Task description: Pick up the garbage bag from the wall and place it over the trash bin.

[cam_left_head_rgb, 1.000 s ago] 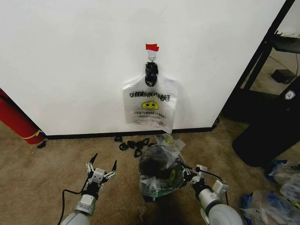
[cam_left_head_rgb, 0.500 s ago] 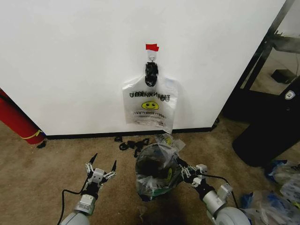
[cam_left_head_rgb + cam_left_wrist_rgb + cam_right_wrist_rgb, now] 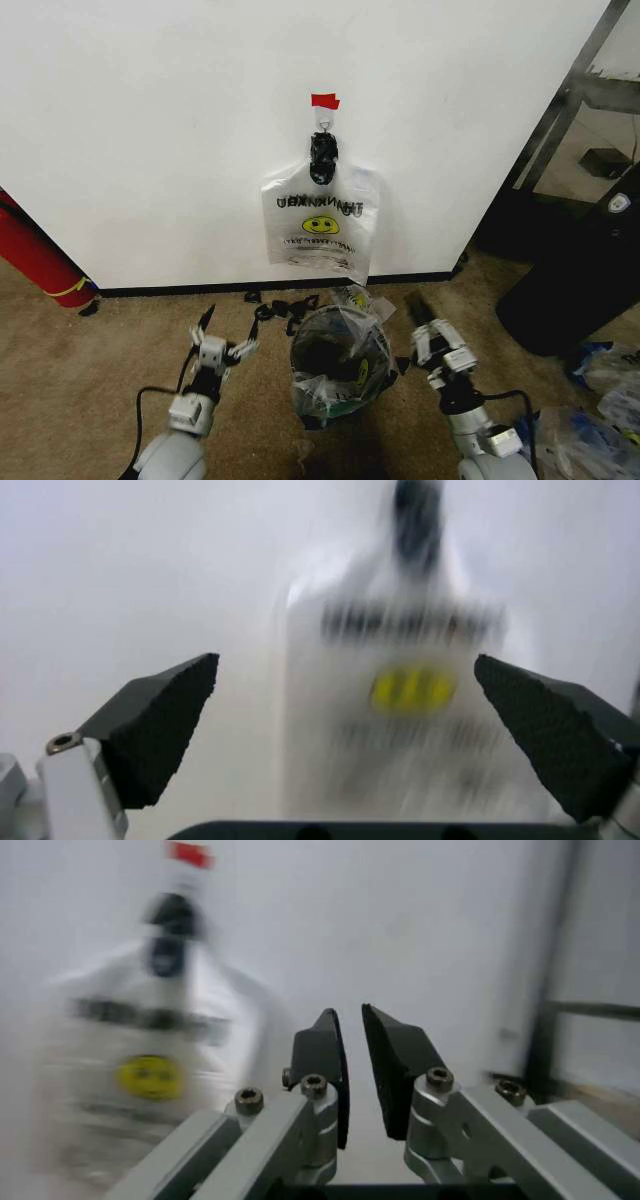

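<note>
The garbage bag [image 3: 362, 345], clear plastic with a yellow smiley, lies draped over the small black trash bin [image 3: 320, 356] on the carpet below the wall. My right gripper [image 3: 416, 308] is just right of the bin, clear of the bag and pointing at the wall. Its fingers [image 3: 322, 1057] stand almost together with nothing between them. My left gripper [image 3: 229, 331] hovers left of the bin, open and empty, its fingertips [image 3: 165, 705] spread wide.
A second smiley "THANK YOU" bag [image 3: 320, 230] hangs on a wall hook under red tape [image 3: 324, 101]. Black clips [image 3: 285, 310] litter the floor by the baseboard. A red cylinder [image 3: 35, 255] leans far left. A big black cylinder [image 3: 580, 290] and loose bags [image 3: 600, 400] are at right.
My right gripper has pulled away from the bag at the bin's rim, risen and turned toward the wall. The left gripper has lifted. The bag stays on the bin.
</note>
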Controlling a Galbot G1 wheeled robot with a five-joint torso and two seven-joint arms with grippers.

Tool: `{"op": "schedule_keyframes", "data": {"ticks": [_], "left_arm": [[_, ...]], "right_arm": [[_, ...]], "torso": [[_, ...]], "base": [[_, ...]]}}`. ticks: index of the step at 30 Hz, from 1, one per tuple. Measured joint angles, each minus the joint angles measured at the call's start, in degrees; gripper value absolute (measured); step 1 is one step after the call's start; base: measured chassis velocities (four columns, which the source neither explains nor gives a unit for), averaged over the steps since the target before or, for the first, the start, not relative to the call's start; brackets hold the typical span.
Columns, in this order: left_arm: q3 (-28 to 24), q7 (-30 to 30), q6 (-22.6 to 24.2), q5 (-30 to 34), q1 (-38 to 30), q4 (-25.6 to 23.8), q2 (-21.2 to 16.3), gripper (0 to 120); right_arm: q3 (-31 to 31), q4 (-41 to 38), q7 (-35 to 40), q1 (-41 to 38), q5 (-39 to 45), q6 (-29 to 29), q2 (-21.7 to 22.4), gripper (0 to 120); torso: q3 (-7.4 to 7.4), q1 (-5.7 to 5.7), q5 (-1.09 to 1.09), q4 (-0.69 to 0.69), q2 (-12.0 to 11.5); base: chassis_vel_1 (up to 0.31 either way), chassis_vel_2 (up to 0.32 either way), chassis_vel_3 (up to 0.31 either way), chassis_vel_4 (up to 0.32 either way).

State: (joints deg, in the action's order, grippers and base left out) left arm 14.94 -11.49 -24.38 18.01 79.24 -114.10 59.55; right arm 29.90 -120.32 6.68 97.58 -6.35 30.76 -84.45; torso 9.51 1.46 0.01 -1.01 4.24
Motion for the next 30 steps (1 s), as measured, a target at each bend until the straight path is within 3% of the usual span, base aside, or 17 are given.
{"op": "schedule_keyframes", "data": {"ticks": [7, 12, 15, 25, 30], "left_arm": [[5.36, 7.14, -2.64, 3.88, -1.55, -1.9, 5.12, 100], [7.45, 7.02, -1.78, 7.91, -3.38, 0.02, 5.47, 100], [8.36, 6.13, -1.18, 7.97, -3.95, 1.07, 6.18, 100], [7.94, 5.77, 0.1, 4.9, -2.99, 0.45, 8.59, 100], [9.08, 5.55, 0.32, 4.88, -2.51, 0.79, 7.19, 100]], "right_arm": [[3.65, -5.05, 11.32, 3.97, -2.85, -4.48, -7.29, 0], [8.96, -2.8, 15.66, 2.07, -1.57, 2.77, -8.1, 0], [11.58, -2.3, 19.06, 0.23, -1.09, 4.03, -8.03, 0], [11.44, -0.9, 19.75, -0.43, 4.03, 2.87, -7.85, 0], [8.18, -0.48, 10.53, -1.37, 8.94, 2.39, -7.78, 0]], "torso": [[0.0, 0.0, -0.01, 0.05, 0.0], [0.0, 0.0, 0.0, 0.03, 0.0], [0.0, 0.0, -0.01, 0.04, 0.0], [0.01, 0.0, -0.01, 0.02, 0.0], [0.01, 0.0, -0.01, 0.04, 0.0]], "base": [[0.0, 0.0, 0.0, 0.0], [0.0, 0.0, 0.0, 0.0], [0.0, 0.0, 0.0, 0.0], [0.0, 0.0, 0.0, 0.0], [0.0, 0.0, 0.0, 0.0]]}}
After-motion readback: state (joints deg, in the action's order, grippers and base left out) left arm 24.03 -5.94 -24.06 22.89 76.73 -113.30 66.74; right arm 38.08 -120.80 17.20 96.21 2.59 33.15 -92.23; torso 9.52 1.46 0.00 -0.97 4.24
